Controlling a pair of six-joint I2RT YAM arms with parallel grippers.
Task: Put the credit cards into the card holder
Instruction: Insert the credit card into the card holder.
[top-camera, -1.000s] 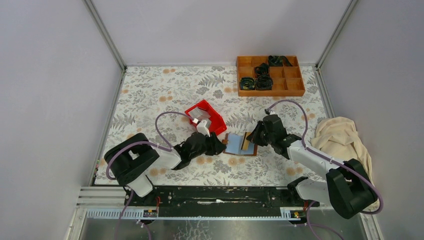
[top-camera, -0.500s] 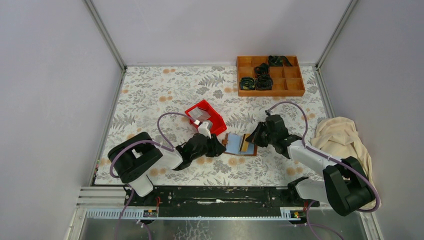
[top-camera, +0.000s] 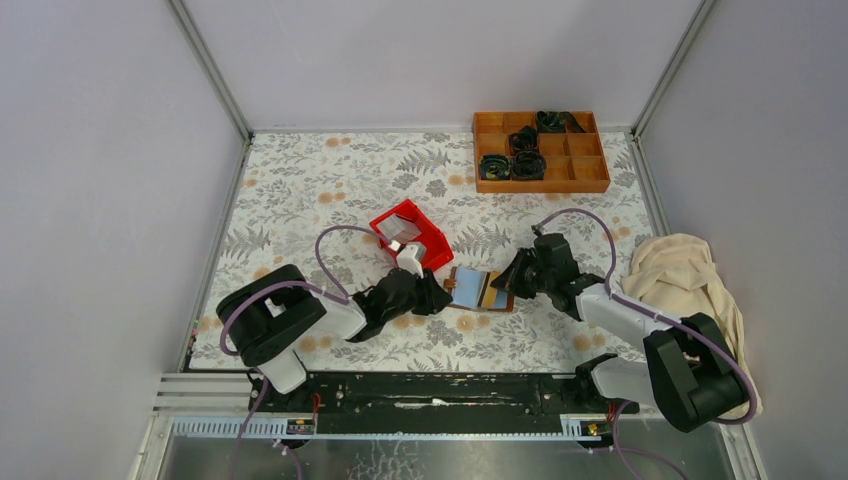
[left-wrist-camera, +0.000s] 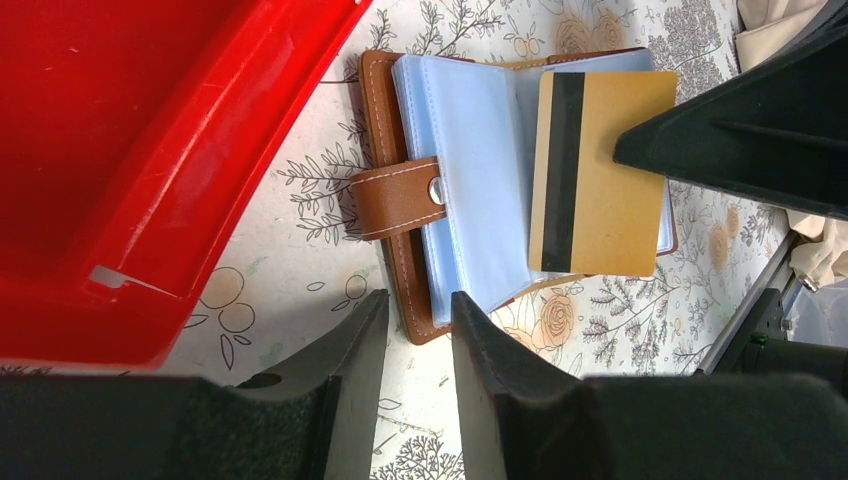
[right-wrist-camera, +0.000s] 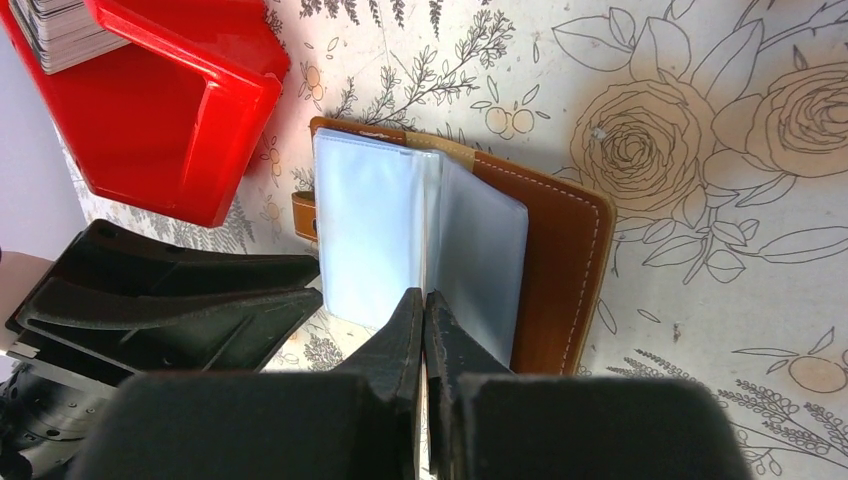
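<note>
Left wrist cam gives the best look: the brown wallet (left-wrist-camera: 395, 195) lies open on the flowery tablecloth (left-wrist-camera: 300, 280), right beside the red bin (left-wrist-camera: 150, 150). The right gripper (right-wrist-camera: 423, 300) has its fingers pinched together on the gold card (left-wrist-camera: 610, 170), which sits stripe-up over the wallet's pale blue sleeves (left-wrist-camera: 470, 150). The left gripper (left-wrist-camera: 420, 300) has its fingers apart, with the wallet's near corner between the tips. Can't tell if they touch it. A stack of pale cards (right-wrist-camera: 60, 30) sits in the bin.

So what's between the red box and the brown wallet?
Only bare flowery tablecloth lies between the red box and the wallet, with the wallet's strap poking into the gap. The left wrist view shows it best.
</note>
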